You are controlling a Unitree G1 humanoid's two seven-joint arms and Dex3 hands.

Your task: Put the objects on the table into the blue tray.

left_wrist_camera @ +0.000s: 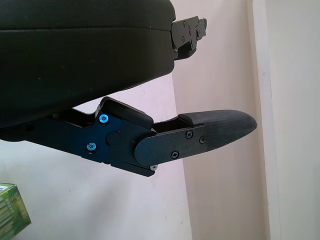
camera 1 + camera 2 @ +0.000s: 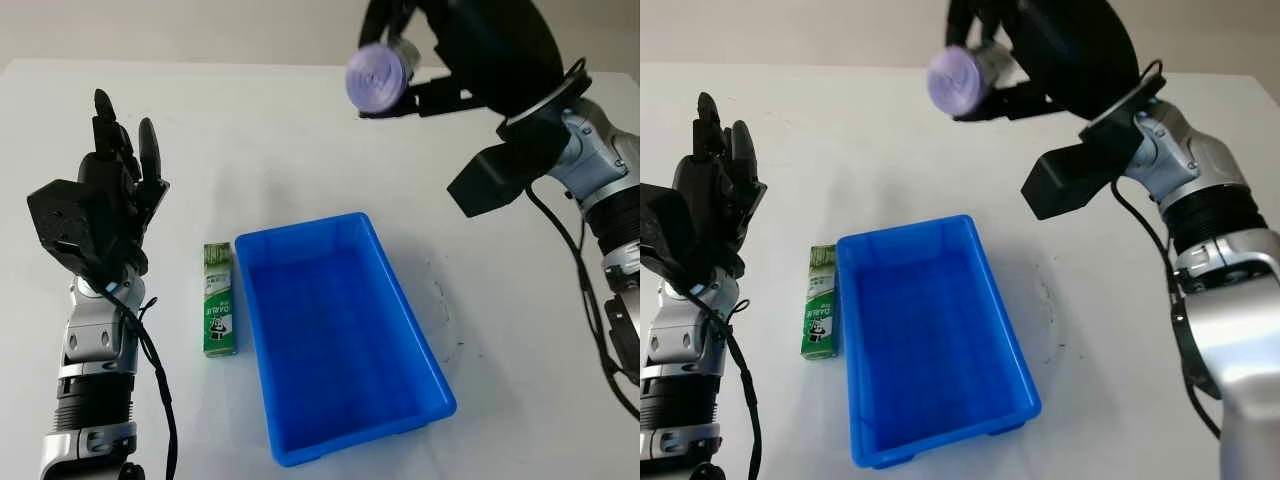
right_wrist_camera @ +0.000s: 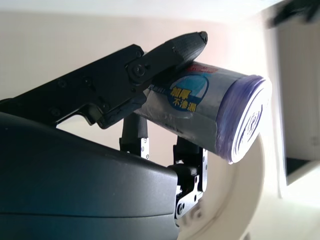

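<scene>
Clamped in the right hand, the purple roll is held beyond the blue tray's far edge, axis roughly level; left hand open near the table's left edge.

Your left hand is a black, blocky shell with textured fingers, blue-headed screws at the knuckle joint. Below it you see a silver ribbed forearm and a black cable looping at 5 o'clock. Your right hand is black too, on a grey-silver arm with a black ribbed band and trailing black cable.

Right hand raised, gripping; left hand open.
</scene>
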